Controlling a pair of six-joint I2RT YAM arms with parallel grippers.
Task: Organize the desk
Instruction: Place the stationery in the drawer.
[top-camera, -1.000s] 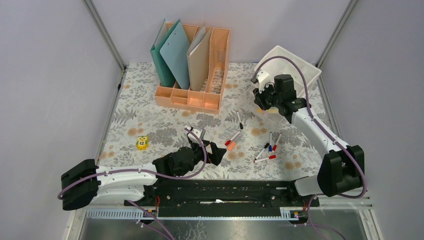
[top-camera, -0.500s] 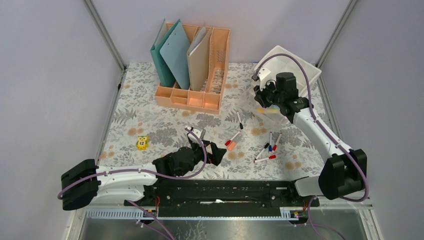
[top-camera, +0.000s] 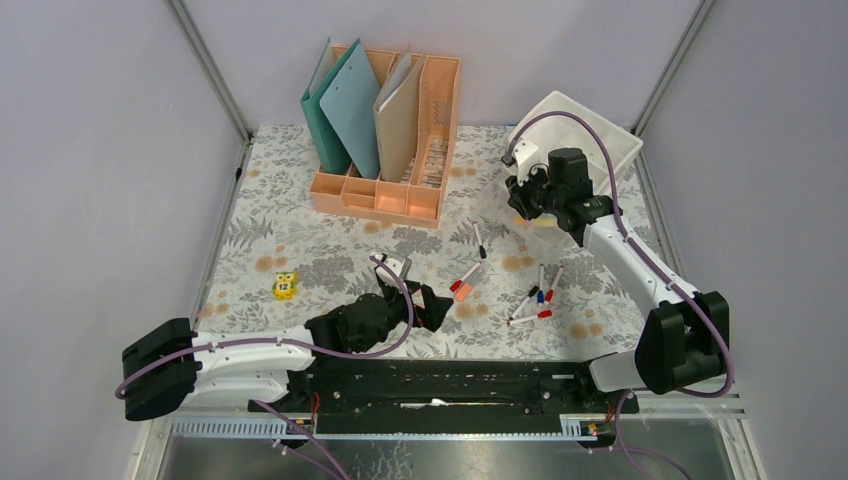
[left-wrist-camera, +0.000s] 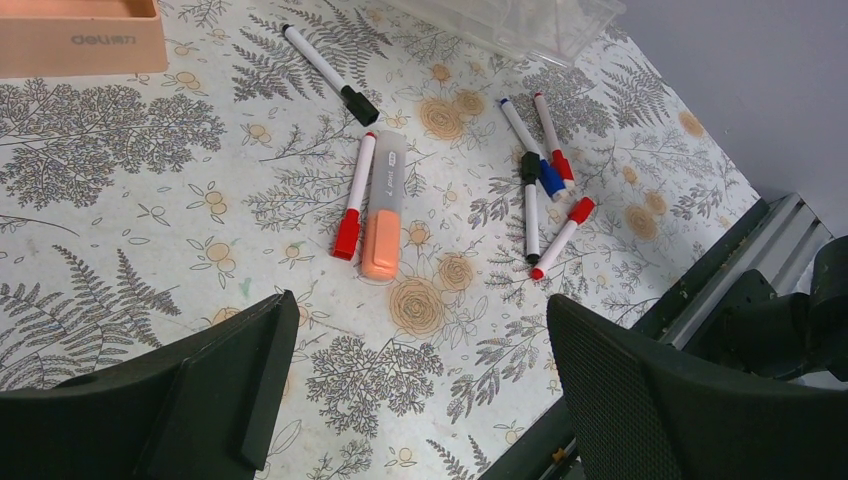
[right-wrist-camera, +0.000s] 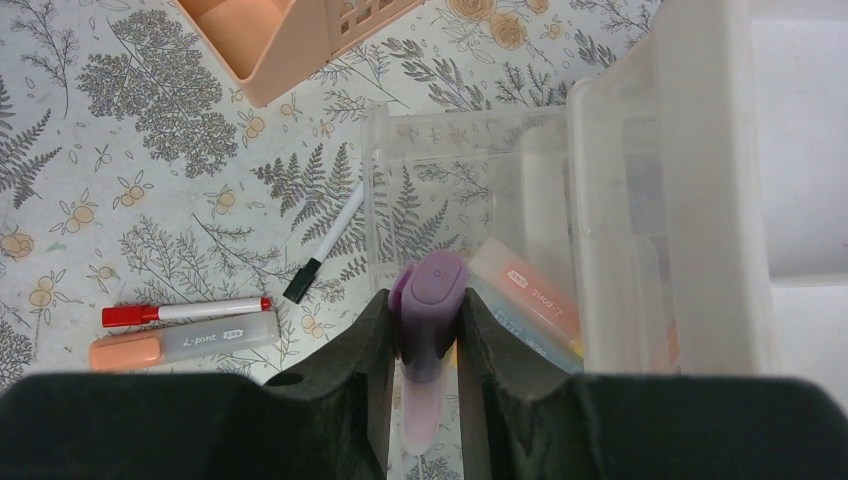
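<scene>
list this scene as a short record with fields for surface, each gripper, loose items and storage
surface: desk covered in fern-and-flower printed cloth
left gripper: open, empty
right gripper: shut on purple plastic highlighter, at open clear plastic drawer
loose items: peach-and-grey highlighter, several slim white markers, small yellow owl figure
storage: peach slotted file rack holding folders; white drawer unit

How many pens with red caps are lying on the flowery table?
3. The first pen lies beside the orange highlighter. The second pen and third pen lie in the bunch to its right. Others may be hidden.
</scene>
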